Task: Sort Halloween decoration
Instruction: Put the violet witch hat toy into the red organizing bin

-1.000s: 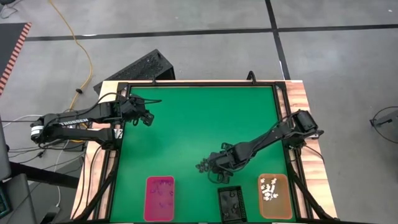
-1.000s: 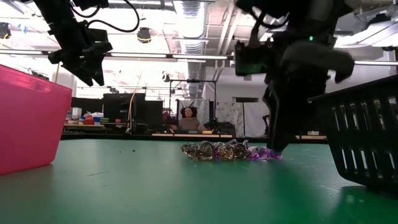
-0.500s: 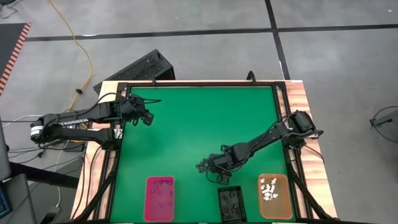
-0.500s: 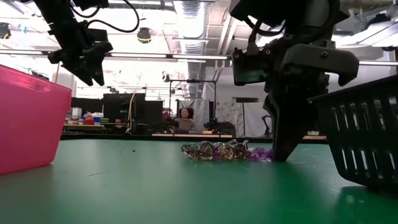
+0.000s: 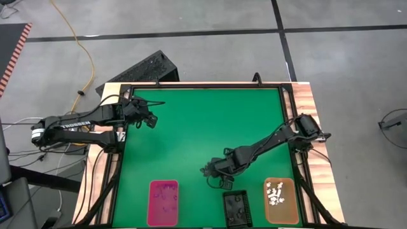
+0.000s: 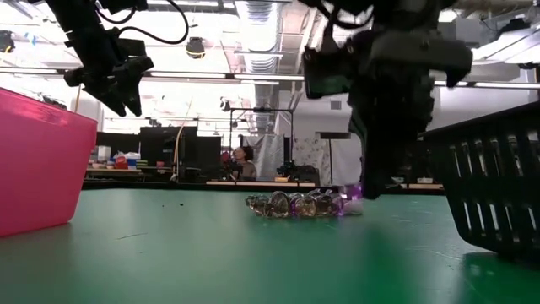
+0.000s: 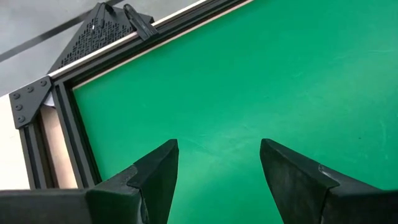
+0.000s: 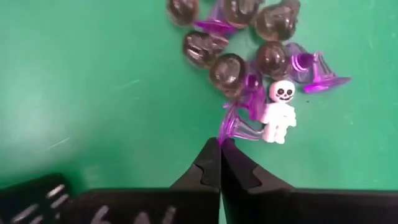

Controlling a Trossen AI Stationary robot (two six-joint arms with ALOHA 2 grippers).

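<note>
The right end effector (image 8: 220,144) has crept along the pile toward the pink tray (image 5: 163,202). Its tips are now clenched on the edge of a purple trinket (image 8: 239,127) still on the green worktop (image 5: 191,127). The left end effector (image 7: 217,168) hangs released, far off.

Green table (image 5: 191,133): pink tray (image 5: 163,203), black tray (image 5: 236,208) and orange tray (image 5: 280,200) along near edge; trinket cluster (image 5: 211,170) behind the black tray.

Glossy translucent plastic trinkets (image 8: 249,68) (purple, smoky), matt green mat (image 5: 197,127)
</note>
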